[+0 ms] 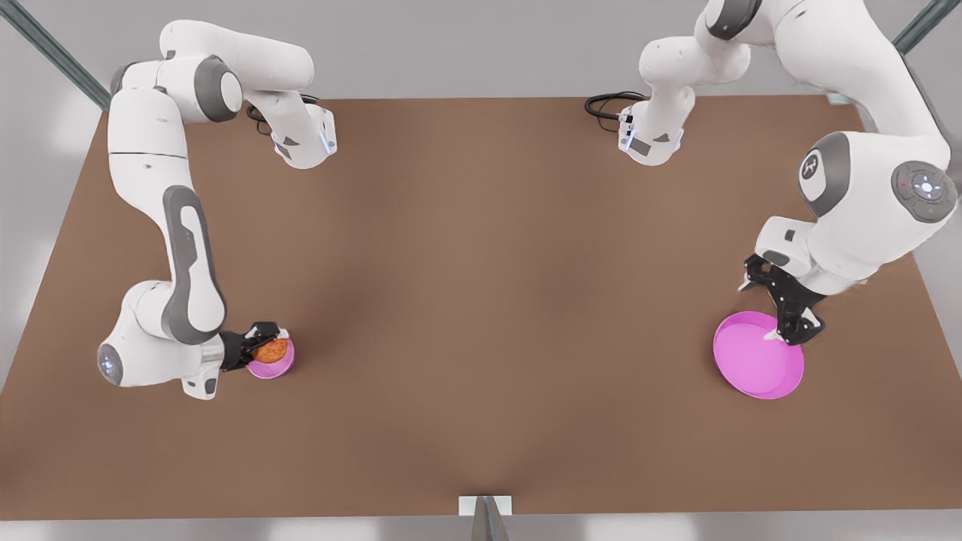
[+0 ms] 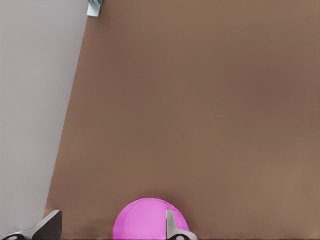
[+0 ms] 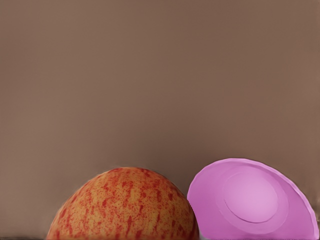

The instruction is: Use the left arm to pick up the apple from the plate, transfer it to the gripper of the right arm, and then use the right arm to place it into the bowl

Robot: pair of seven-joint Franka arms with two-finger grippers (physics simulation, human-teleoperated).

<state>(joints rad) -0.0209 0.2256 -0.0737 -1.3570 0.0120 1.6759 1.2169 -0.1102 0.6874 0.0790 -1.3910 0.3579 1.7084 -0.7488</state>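
Front view first: we see the right gripper at the front view's left, its jaws clenched around the apple, which hangs just over the bowl. From this camera the apple covers much of the bowl's opening, and we cannot tell whether it touches the bowl's floor. The bowl sits on the brown bench, well in from the edge on the front view's left.

Through the right wrist view we find the apple close to the lens, red-streaked over orange, with the bowl just beside it and its inside bare.

Well apart, at the front view's right, the left gripper hangs at the far rim of the plate. Its jaws are released and grasp nothing; one pale fingertip reaches over the plate's rim. In the left wrist view the two fingers stand wide apart, with the plate between them on the bench.
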